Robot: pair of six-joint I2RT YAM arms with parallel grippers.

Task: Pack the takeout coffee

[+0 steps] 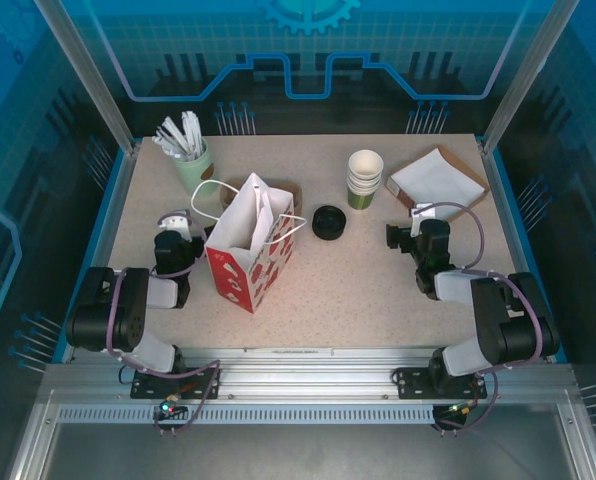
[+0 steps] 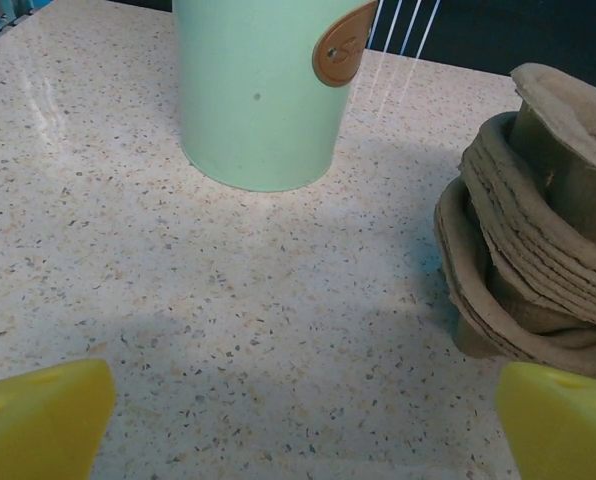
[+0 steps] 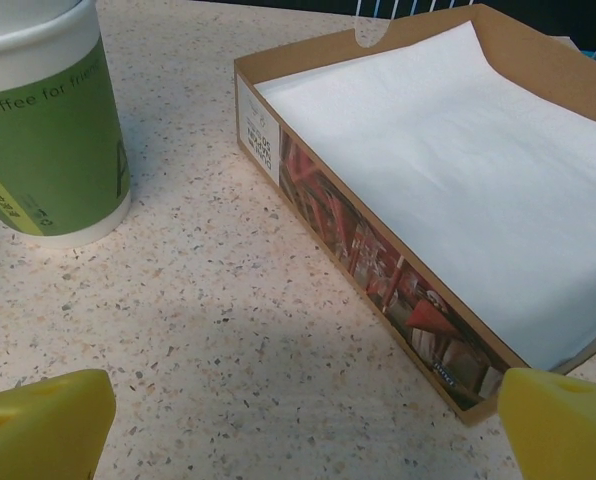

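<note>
The left tool [image 1: 175, 225] sits low over the worktop [image 1: 358, 290], just left of the paper bag [image 1: 250, 250]. Its yellow fingertips [image 2: 43, 420] are spread wide, with only bare worktop between them. The right tool [image 1: 415, 225] sits on the right half of the worktop. Its fingertips [image 3: 43, 425] are also spread and grip nothing.

The position of the takeout coffee cannot be determined. The cups in view form a lidless green-and-white cup stack [image 1: 365, 178], ahead of the right tool and slightly to its left. The black lids [image 1: 329, 222] lie in a separate pile between the bag and the right tool, near the cup stack.

Containers:
- The paper bag is red and white with white cord handles. It stands upright with its mouth open. Its contents cannot be made out.
- The mint-green holder [image 1: 194, 165] stands ahead of the left tool and holds white sticks [image 1: 181, 135].
- The brown card box [image 1: 438, 178] lies ahead of the right tool, to its right, and holds a flat layer of white napkins [image 3: 448, 170].
- The nested pulp carriers [image 2: 538, 230] lie to the right of the holder, behind the bag.
</note>
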